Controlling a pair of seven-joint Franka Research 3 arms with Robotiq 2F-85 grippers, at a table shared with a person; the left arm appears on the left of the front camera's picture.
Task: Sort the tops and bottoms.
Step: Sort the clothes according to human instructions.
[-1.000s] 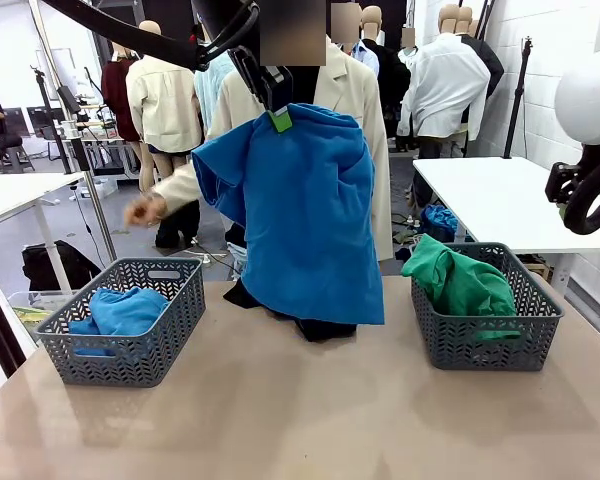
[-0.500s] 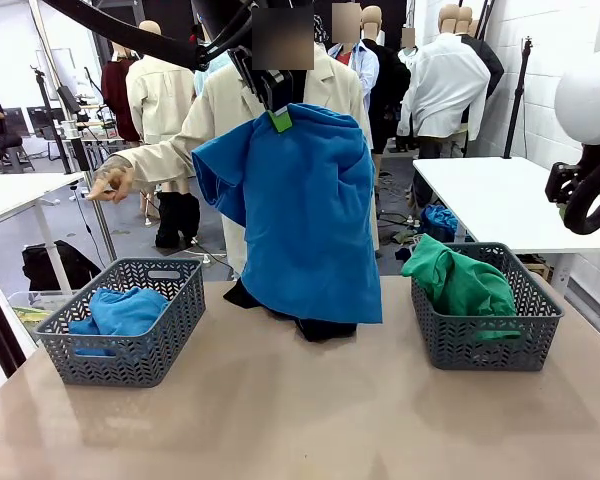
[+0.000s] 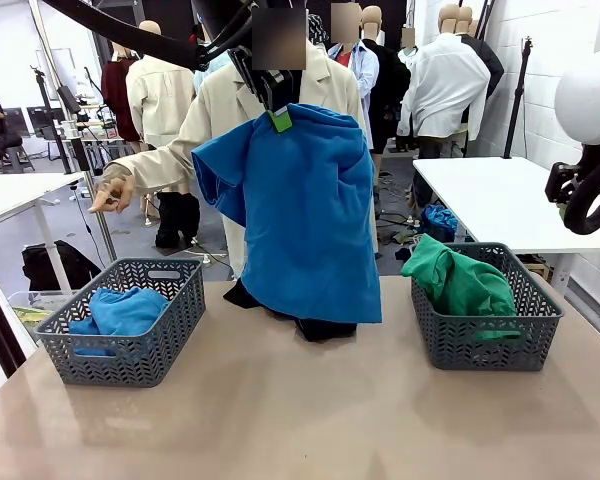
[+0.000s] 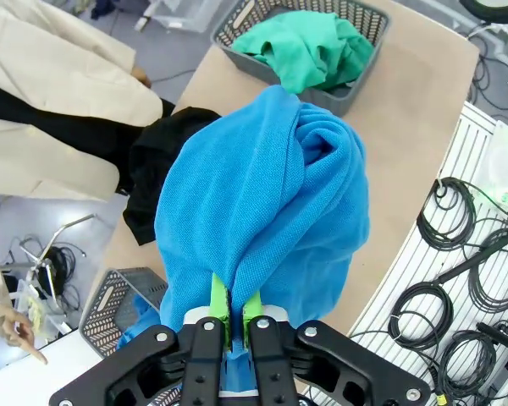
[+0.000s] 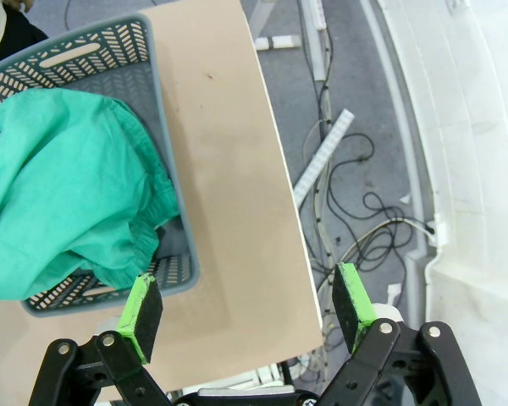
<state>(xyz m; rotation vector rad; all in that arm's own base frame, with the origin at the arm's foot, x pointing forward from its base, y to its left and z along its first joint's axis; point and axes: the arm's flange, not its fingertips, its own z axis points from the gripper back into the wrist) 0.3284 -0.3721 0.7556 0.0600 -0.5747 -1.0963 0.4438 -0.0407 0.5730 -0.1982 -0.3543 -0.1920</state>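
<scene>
A large bright blue top (image 3: 300, 215) hangs high over the middle of the table, pinched at its upper edge by my left gripper (image 3: 278, 118), which is shut on it; the left wrist view has the same top (image 4: 262, 203) draped below the green pads (image 4: 219, 303). A smaller blue top (image 3: 120, 310) lies in the left basket (image 3: 170, 330). A green bottom (image 3: 460, 282) lies in the right basket (image 3: 525, 345), also the green garment (image 5: 68, 203) in the right wrist view. A black bottom (image 3: 315, 327) lies on the table under the hanging top. My right gripper (image 5: 247, 308) is open, above the table's right edge.
A person in a beige jacket (image 3: 345, 90) stands at the far side behind the hanging top, one hand (image 3: 110, 192) held out over the left. Bare tabletop (image 3: 300, 420) spreads in front between the baskets. The right arm (image 3: 585, 150) hangs at the right edge.
The person's outstretched hand rose and moved left; the blue top and both grippers stayed in place.
</scene>
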